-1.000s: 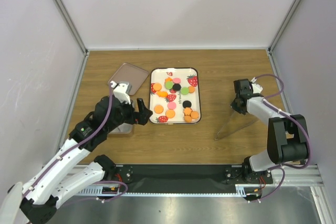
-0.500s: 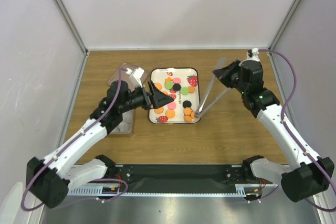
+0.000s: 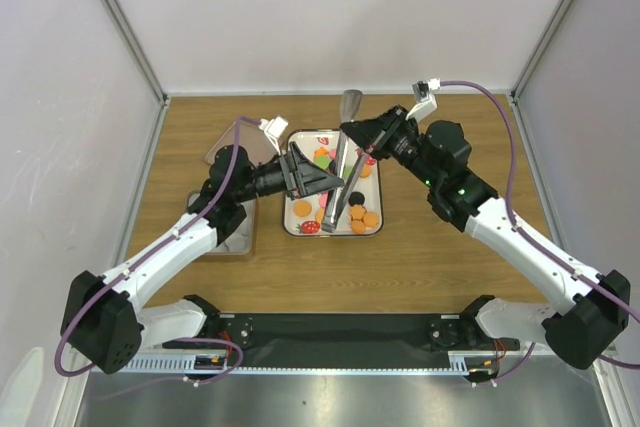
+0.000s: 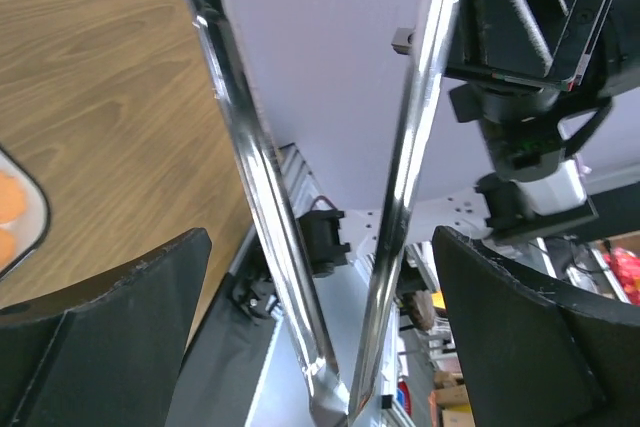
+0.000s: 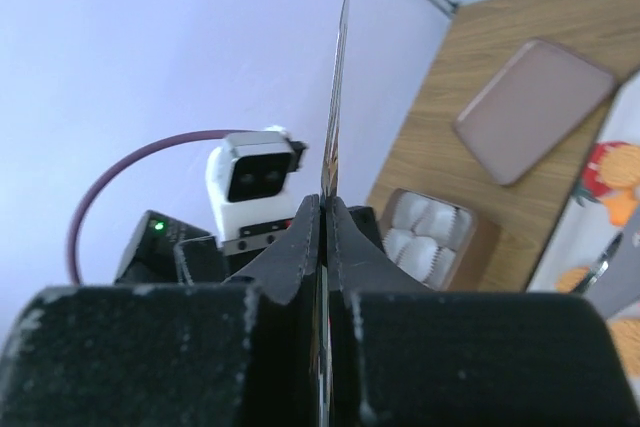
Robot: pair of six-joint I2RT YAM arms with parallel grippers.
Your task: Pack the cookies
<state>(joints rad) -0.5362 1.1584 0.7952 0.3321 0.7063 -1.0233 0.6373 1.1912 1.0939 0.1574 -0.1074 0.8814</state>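
- Our right gripper [image 3: 366, 135] reaches over the far right corner of the tray [image 3: 345, 234], jaws clamped together on a pair of metal tongs [image 3: 340, 172].
- From above, the tongs run from past the tray's far edge down across its middle, joined end near the front rim.
- Our left gripper [image 3: 322, 179] comes in from the left over the tray, jaws spread wide.
- In the left wrist view we see both shiny tong arms passing between those spread jaws; we cannot tell whether they touch.
- The cookies [image 3: 358, 209] lie loose in the strawberry-patterned tray: orange, pink, green and black discs, partly hidden under the grippers.
- The tray sits on the wooden desk [image 3: 430, 267].
- In the right wrist view, a brown lid [image 5: 530, 107] and a box of white paper cups [image 5: 432, 232] sit left of the tray.
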